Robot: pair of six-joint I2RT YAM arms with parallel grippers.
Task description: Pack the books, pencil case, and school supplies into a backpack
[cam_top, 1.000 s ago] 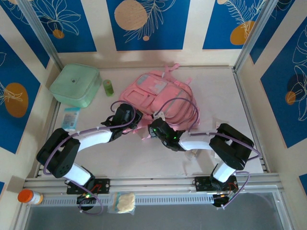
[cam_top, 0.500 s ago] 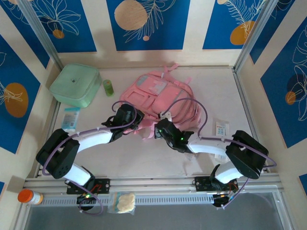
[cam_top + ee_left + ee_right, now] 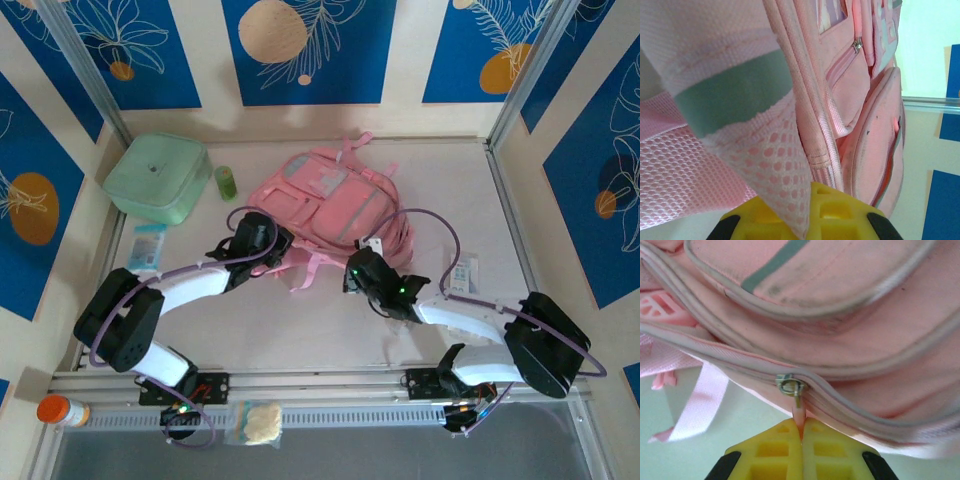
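The soft pink woven-cloth backpack (image 3: 335,200) is matt, its pink strap (image 3: 777,167) open mesh. Toward 6 o'clock in the right wrist view: a dull metal zip slider (image 3: 788,386), smooth pink pull tab (image 3: 799,416), matt yellow plastic fingers (image 3: 750,454).

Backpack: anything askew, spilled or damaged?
Nothing spilled or damaged. The backpack lies flat but diagonal, its straps splayed toward the near side. The left claw pinches a strap, the right claw the zipper pull. A white-blue packet lies loose to its left.
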